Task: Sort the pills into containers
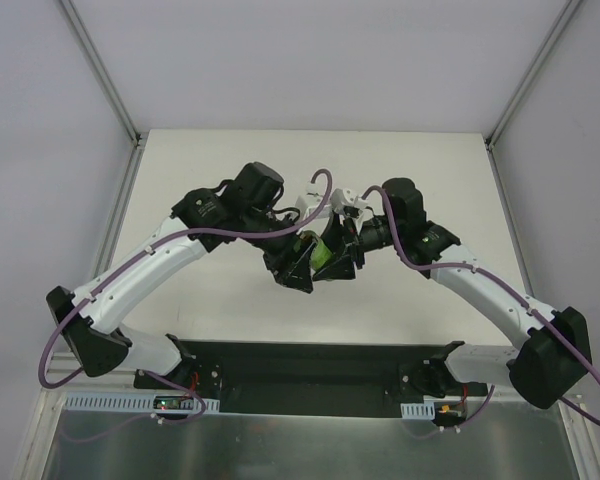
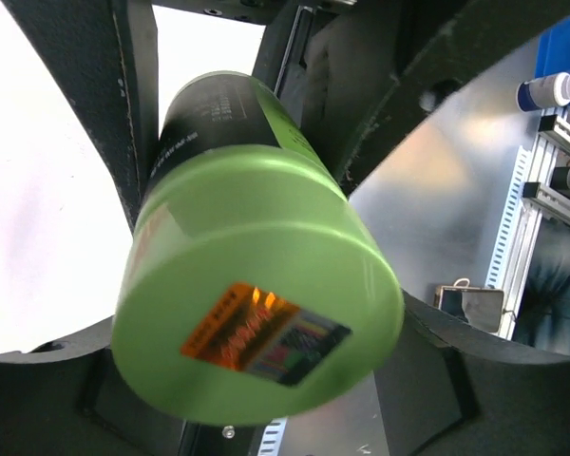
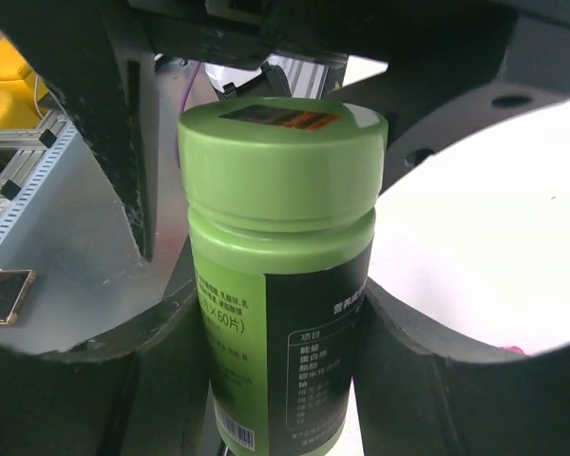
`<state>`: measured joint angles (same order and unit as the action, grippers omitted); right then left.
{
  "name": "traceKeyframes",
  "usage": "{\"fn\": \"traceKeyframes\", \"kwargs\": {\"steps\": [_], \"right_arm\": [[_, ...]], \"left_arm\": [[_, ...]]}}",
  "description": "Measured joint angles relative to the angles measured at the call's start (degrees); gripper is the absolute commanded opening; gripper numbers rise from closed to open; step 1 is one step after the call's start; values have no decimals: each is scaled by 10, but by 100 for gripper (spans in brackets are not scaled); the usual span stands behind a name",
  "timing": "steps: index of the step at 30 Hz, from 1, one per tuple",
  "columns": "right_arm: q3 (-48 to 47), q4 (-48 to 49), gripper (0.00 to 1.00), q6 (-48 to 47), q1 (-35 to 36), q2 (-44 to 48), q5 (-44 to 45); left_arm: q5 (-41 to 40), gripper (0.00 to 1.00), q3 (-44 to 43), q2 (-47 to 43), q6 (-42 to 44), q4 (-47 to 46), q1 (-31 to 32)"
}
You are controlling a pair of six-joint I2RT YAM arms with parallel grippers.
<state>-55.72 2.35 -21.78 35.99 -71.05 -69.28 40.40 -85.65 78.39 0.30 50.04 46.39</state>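
Observation:
A green pill bottle point(image 1: 325, 250) with a black label is held in the air between my two grippers over the middle of the white table. My right gripper point(image 1: 344, 262) is shut on the bottle's body point(image 3: 275, 313), with a finger pressing on each side. My left gripper point(image 1: 300, 265) is opening round the green cap point(image 2: 266, 313), which carries an orange sticker and faces the left wrist camera. The cap point(image 3: 280, 157) sits on the bottle. No pills show. The pink compartment strip is hidden; only a tiny pink speck point(image 3: 513, 350) shows on the table, too small to identify.
The white table point(image 1: 230, 180) runs to metal frame posts at the back corners. A black base plate point(image 1: 310, 375) lies at the near edge. Off the table there are aluminium rails, a white bottle point(image 2: 551, 90) and yellow parts point(image 3: 5, 85).

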Motion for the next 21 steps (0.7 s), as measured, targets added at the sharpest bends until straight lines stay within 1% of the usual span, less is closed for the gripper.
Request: {"fn": "traceKeyframes", "kwargs": {"steps": [1, 2, 3, 5, 9, 14, 17, 21], "right_arm": [[0, 0, 9, -1, 0, 0, 0], [0, 0, 9, -3, 0, 0, 0], [0, -1, 9, -6, 0, 0, 0], [-1, -5, 9, -13, 0, 0, 2], [-6, -23, 9, -32, 0, 0, 8], [-12, -43, 9, -56, 0, 0, 14], [-14, -61, 10, -73, 1, 0, 21], [-20, -87, 9, -94, 4, 0, 42]], "left_arm": [[0, 77, 0, -3, 0, 0, 0], [0, 78, 0, -8, 1, 0, -1], [0, 86, 0, -13, 2, -1, -4], [-2, 99, 1, -32, -7, -5, -10], [-11, 99, 18, -95, -39, -43, -30], [-71, 99, 49, -172, -103, -82, -49], [-99, 99, 60, -182, -151, -99, -49], [-126, 99, 64, -163, -216, -122, -48]]}}
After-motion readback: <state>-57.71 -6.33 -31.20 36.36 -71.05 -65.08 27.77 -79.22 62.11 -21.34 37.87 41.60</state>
